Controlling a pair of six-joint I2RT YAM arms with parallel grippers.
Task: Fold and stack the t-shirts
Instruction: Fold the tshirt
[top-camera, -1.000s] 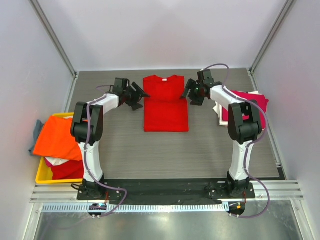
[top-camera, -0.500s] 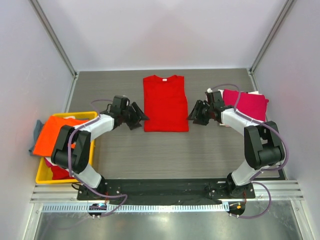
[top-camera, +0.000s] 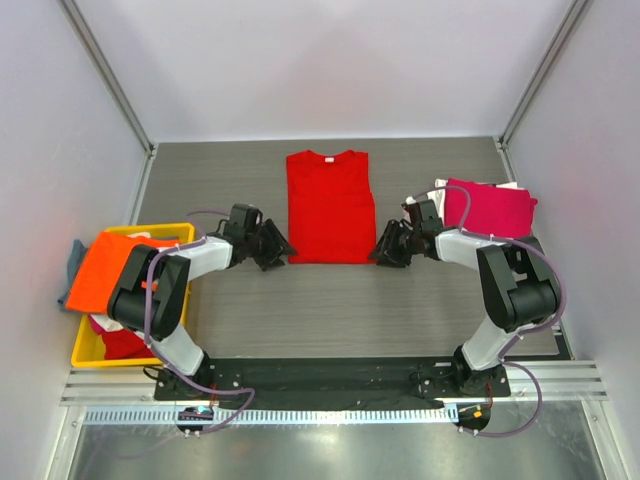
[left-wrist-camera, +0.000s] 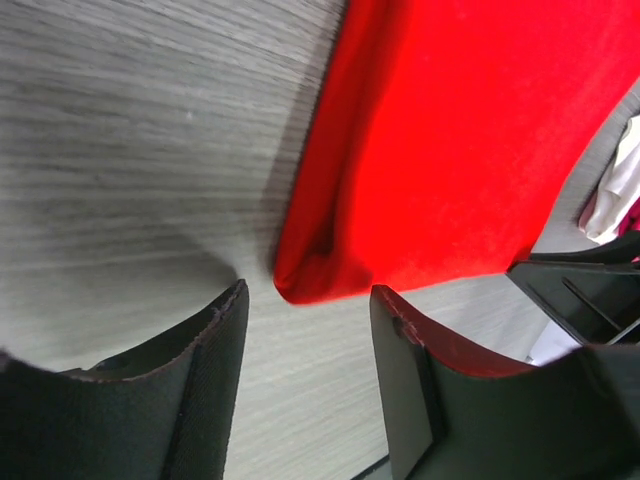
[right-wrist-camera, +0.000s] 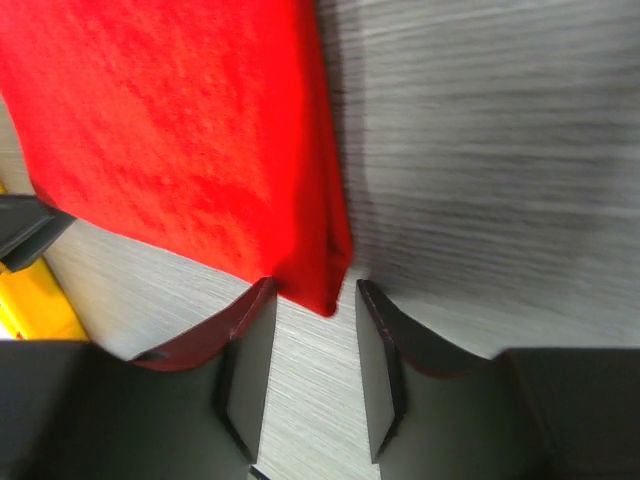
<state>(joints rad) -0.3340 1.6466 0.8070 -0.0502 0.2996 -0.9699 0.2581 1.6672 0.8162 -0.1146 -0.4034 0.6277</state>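
The red shirt lies flat mid-tabletop. The left gripper and right gripper, jaws apart, straddle its near corners. Best to pinch all layers evenly, then lift both corners together toward the far collar.

Robotics lab test cell: plain white enclosure walls, aluminium corner struts, grey wood-grain tabletop, black arm-mounting base plate.
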